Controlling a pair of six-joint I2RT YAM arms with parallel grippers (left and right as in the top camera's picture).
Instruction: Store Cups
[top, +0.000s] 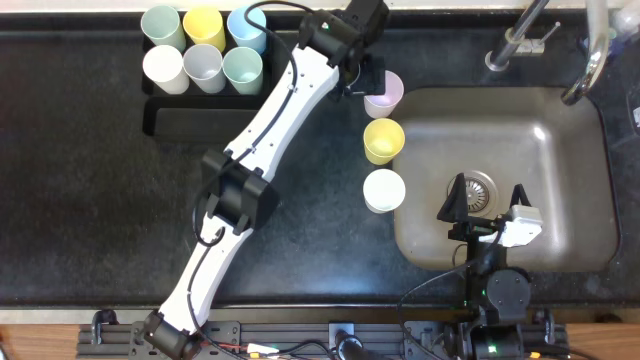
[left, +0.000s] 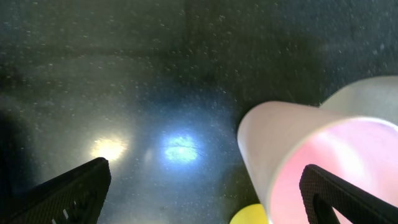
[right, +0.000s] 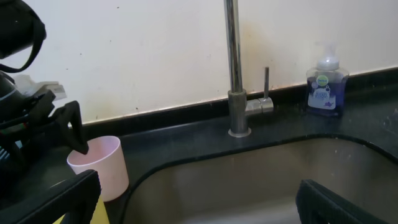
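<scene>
A pink cup (top: 385, 93) stands upright on the black counter by the sink's left rim, with a yellow cup (top: 383, 140) and a white cup (top: 384, 190) in a row in front of it. My left gripper (top: 364, 78) is open at the pink cup (left: 323, 155). One finger is inside its mouth and the other outside, over bare counter. The right wrist view shows that finger dipping into the pink cup (right: 101, 163). A black tray (top: 190, 115) at the back left holds several upright cups. My right gripper (top: 487, 197) hangs open over the sink with nothing between its fingers.
The steel sink (top: 560, 130) takes up the right side, with a tap (top: 520, 40) behind it and a soap bottle (right: 325, 87) against the wall. The tray's front strip is bare, and dark counter stretches left and forward of it.
</scene>
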